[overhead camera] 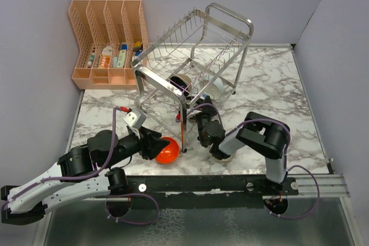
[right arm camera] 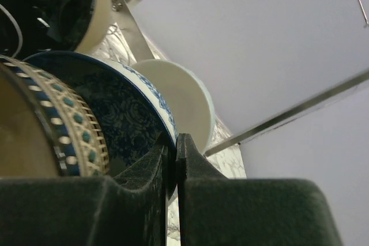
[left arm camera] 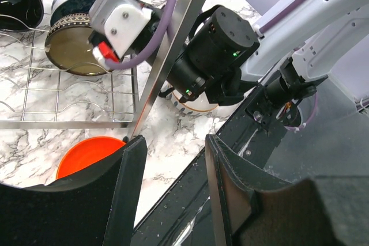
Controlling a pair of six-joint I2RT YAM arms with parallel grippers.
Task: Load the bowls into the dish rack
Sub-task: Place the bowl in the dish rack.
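Blue-patterned bowl (right arm camera: 130, 113) stands on edge in dish rack (overhead camera: 190, 41), rim nipped by right pincer (right arm camera: 174, 145) for seating; left pincer (left arm camera: 173, 151) gapes, empty.

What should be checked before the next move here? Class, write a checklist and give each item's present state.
1. Right end effector shut on the rim of the white bowl with blue pattern: ok.
2. That bowl inside the shiny steel wire dish rack: ok.
3. That bowl settled between tines: cannot tell.
4. Left end effector open, nothing between its jaws: ok.
5. Glossy red-orange bowl loaded: not ok, it sits on the marble table.
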